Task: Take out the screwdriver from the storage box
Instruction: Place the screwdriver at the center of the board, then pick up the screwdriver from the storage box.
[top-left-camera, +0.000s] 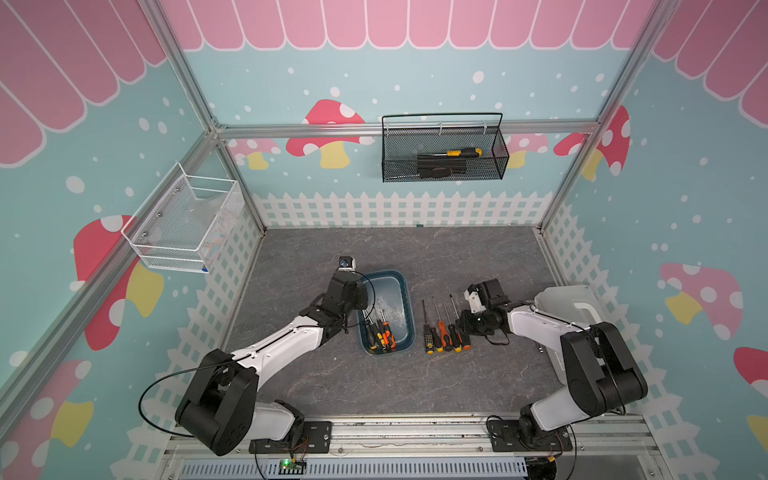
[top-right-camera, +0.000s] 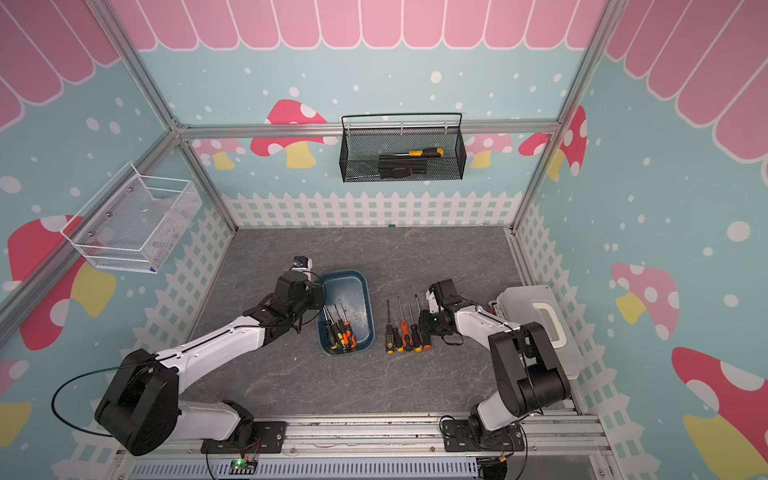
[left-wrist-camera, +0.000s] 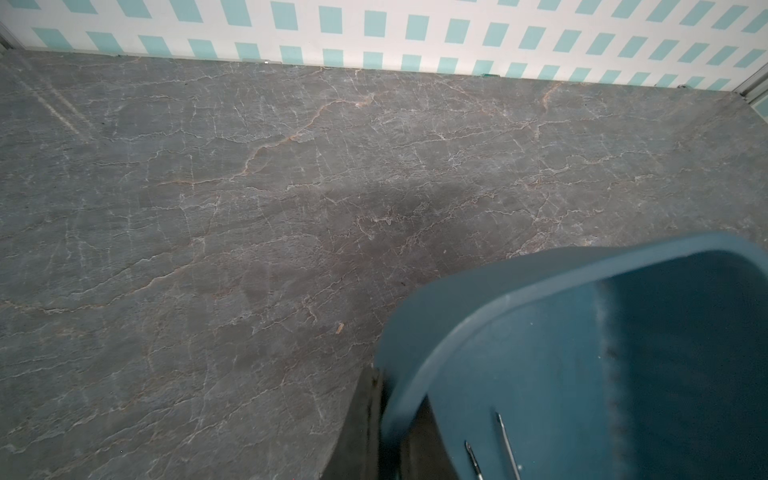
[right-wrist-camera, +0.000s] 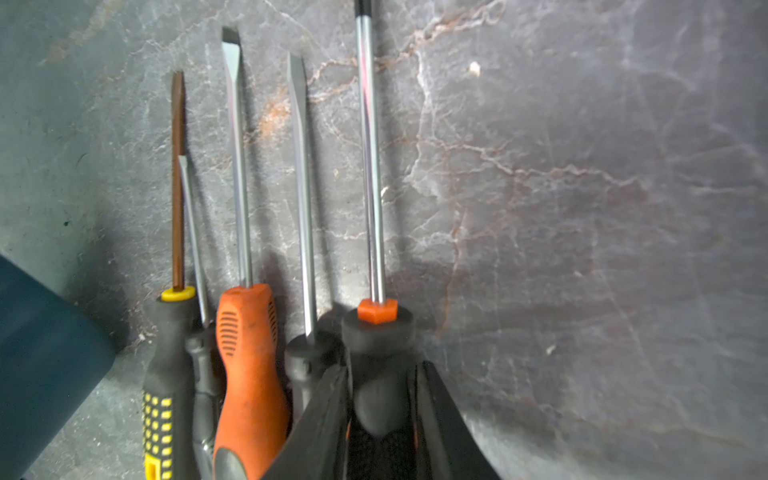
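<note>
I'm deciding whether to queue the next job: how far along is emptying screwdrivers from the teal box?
Done: a row of screwdrivers, five, lies on the table beside the storage box. In hand: the right gripper straddles the orange-collared screwdriver at the row's end, grip unclear; the left gripper is shut on the box rim. Left: about three screwdrivers lie in the box.

Arms (top-left-camera: 278, 340): white links, black joints, black cables; right claw (right-wrist-camera: 382, 370) black.
</note>
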